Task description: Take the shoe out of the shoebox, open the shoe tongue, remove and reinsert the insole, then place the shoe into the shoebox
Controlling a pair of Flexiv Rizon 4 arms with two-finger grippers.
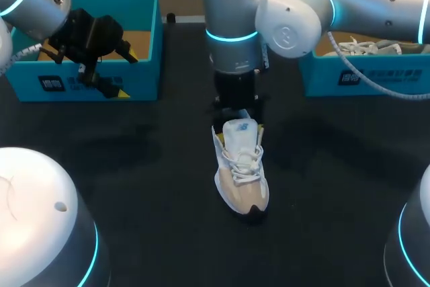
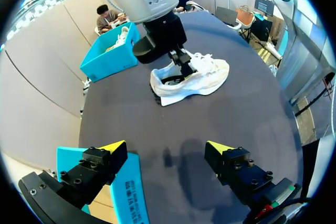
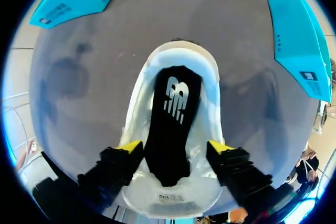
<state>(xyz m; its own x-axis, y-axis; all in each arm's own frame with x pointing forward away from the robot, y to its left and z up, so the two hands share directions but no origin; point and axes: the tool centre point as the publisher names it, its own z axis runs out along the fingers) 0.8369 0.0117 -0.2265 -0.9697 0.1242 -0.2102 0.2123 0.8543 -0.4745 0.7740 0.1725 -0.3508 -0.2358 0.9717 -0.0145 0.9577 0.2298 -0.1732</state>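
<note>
White-and-tan shoe (image 1: 240, 174) stands on the tabletop (image 1: 148, 186), directly under the right jaws. Its long axis passes between them. Right jaws are apart, straddling the black insole (image 3: 170, 124) in the shoe's opening. Contact cannot be confirmed. Left jaws are apart, empty and well off. The right arm (image 1: 349, 5) is judged nearer for the insole pull.

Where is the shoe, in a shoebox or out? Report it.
Out. The shoe stands upright on the black table, sole down, with no walls around it.
</note>
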